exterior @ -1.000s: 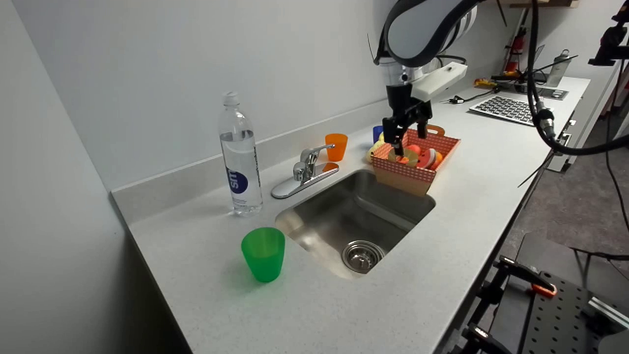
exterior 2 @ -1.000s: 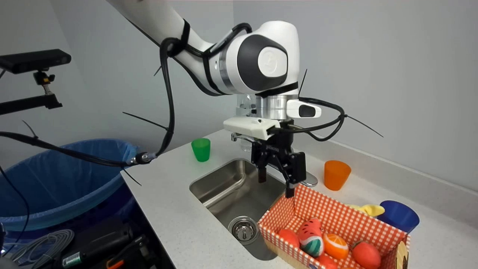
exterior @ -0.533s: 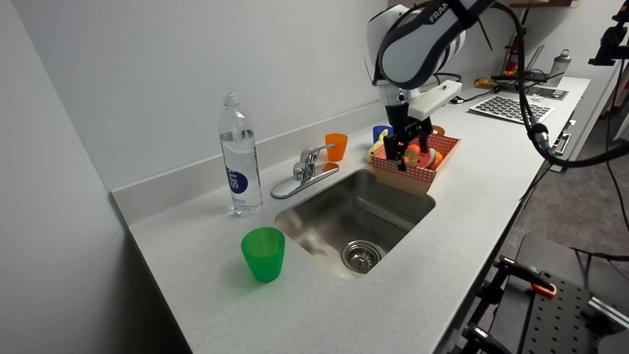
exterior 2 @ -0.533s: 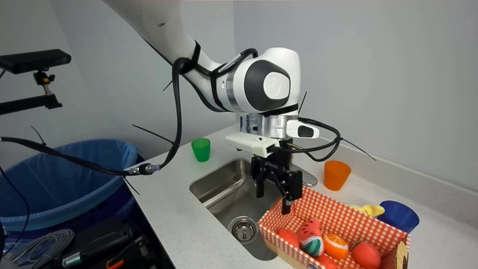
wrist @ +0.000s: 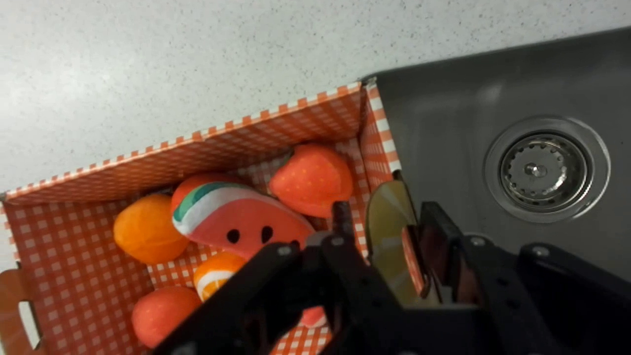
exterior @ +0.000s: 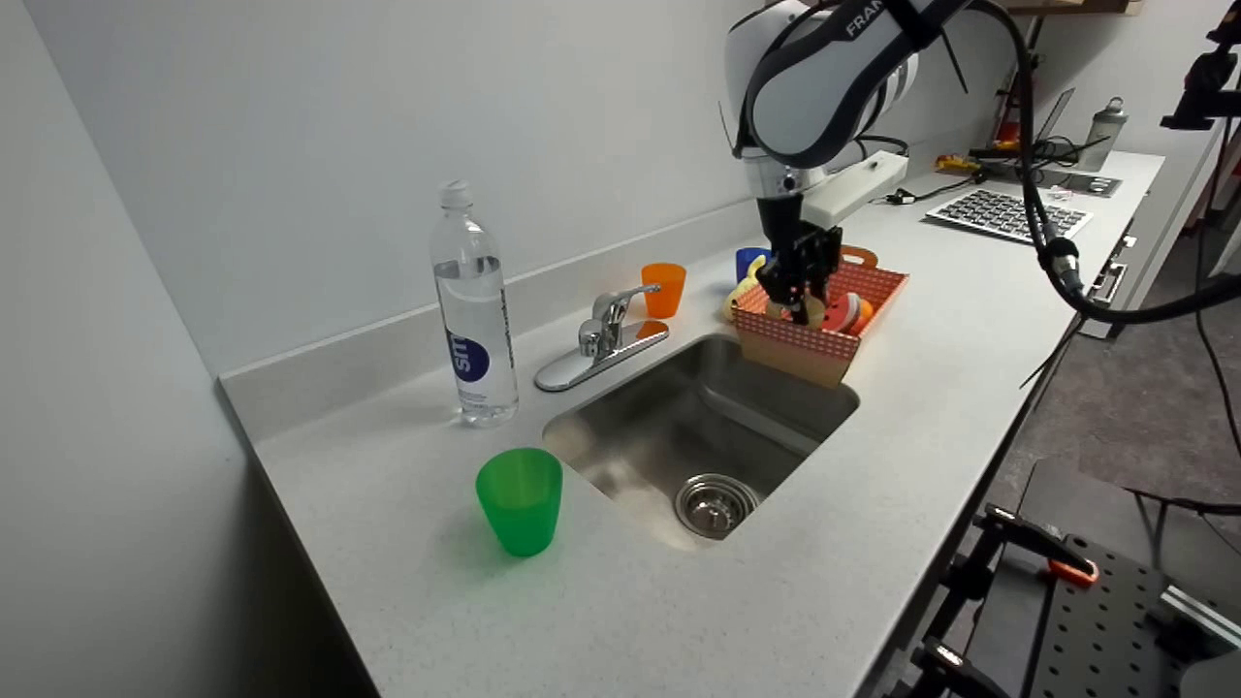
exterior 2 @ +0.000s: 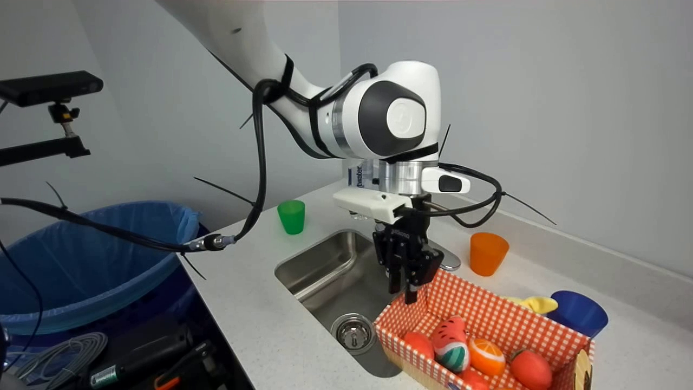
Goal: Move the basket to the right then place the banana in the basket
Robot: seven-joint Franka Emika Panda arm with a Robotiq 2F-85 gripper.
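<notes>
Gripper (wrist: 387, 212) astride the tan handle (wrist: 387, 239) of the basket (wrist: 315, 123), jaws apart.
It looks like light cardboard, stiff but creasable; I'd pinch the handle low, tugging gently.

The place looks like a lab with a kitchenette corner: a steel sink (exterior: 669, 436) is set into a pale speckled tabletop (exterior: 776, 611), a chrome faucet (exterior: 605, 334) beside it, while a robot arm (exterior 2: 398, 114), bracket-mounted camera (exterior 2: 51, 88), long black cable (exterior 2: 260, 141), black clamps (exterior: 1033, 536) and perforated dark plate (exterior: 1107, 609) show its lab side.
</notes>
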